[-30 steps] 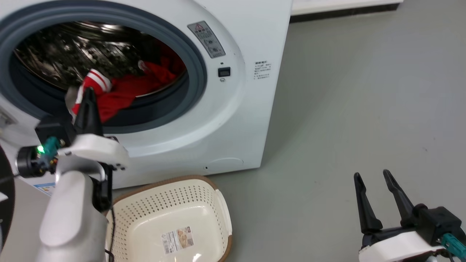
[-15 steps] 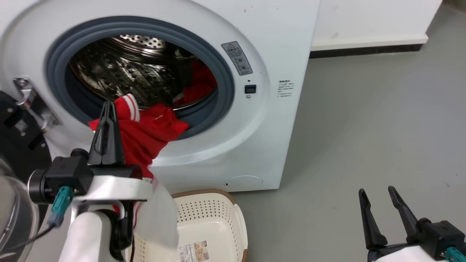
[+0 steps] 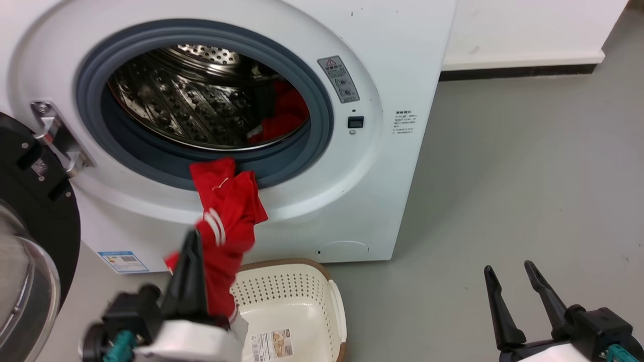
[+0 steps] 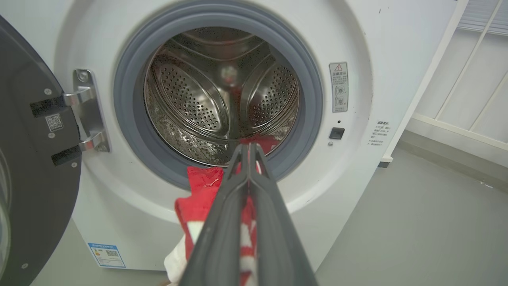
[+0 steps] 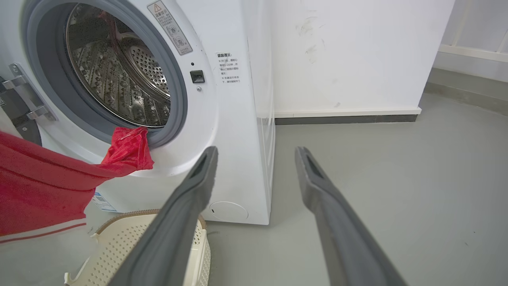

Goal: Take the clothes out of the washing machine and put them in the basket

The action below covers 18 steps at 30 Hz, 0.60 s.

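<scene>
1. Gripping the red garment (image 3: 226, 216) with the left gripper (image 3: 192, 239), jaws pressed together on the cloth, out before the washing machine (image 3: 402, 75) and well above the basket (image 3: 282, 263).
2. Stretched as a band from that grip to the grey door seal (image 3: 322, 146), with the far end draped on the seal's lower lip, not yet clear of it.
3. Judged soft, limp and light: nothing stiff to steer by, likely to sag, swing and trail below any pinch. Hardly fragile, but apt to drag on the seal.
4. Best pinched at a bunched fold or the striped hem, not a single thin layer; worth carrying far enough to bring the trailing end over the basket's rim.
5. Leaving more of the clothes (image 3: 284, 115) inside, red, at the right of the drum (image 3: 191, 110).
6. Plainest from the head view: the drop from garment to basket, and the right gripper (image 3: 508, 269) well apart on the right over the floor (image 3: 503, 176), jaws spread with nothing between them.
7. Added by the left wrist view: a straight look into the drum along the closed gripper, with red-and-white cloth pinched in it.
8. Added by the right wrist view: a side-on look at the garment as a broad red sheet with a white-edged hem, sloping from the seal down over the basket.
</scene>
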Motion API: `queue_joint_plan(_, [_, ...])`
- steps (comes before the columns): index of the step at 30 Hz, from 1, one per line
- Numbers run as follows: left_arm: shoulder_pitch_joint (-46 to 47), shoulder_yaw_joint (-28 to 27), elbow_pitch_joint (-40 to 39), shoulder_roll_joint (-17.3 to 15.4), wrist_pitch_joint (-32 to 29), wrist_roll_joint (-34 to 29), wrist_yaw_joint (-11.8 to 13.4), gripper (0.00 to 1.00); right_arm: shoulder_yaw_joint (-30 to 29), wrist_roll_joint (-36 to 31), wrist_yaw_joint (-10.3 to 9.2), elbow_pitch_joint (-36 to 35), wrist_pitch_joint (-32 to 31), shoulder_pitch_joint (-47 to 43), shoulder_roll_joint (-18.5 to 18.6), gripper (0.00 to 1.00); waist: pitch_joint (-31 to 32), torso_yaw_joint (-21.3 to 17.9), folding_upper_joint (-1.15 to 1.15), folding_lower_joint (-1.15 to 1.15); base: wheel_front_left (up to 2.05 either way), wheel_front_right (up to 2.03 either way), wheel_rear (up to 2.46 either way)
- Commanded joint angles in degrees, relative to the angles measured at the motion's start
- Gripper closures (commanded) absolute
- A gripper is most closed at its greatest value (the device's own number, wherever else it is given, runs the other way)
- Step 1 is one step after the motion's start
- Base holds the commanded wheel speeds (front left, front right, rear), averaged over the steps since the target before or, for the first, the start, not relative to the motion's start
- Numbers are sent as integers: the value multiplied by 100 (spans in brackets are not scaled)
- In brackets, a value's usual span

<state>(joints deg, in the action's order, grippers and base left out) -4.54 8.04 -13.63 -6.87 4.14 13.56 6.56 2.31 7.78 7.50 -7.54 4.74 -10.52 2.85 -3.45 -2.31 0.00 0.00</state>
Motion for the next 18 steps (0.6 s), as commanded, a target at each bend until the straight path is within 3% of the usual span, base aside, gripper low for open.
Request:
queue_joint_plan(1, [-99, 26, 82, 25, 40, 37, 7, 100, -3, 14, -2, -19, 21, 27, 5, 0, -62, -25, 0, 0, 0, 0, 0])
queue_joint_plan(8, [-242, 207, 1105, 199, 409, 282, -39, 100, 31, -15, -2, -62, 35, 233, 4, 0, -503, -47, 0, 0, 0, 0, 0])
queue_joint_plan(18, [900, -67, 3024, 287, 1013, 508, -70, 100, 170, -5, -2, -86, 124, 742, 3, 0, -1703, -297, 0, 0, 0, 0, 0])
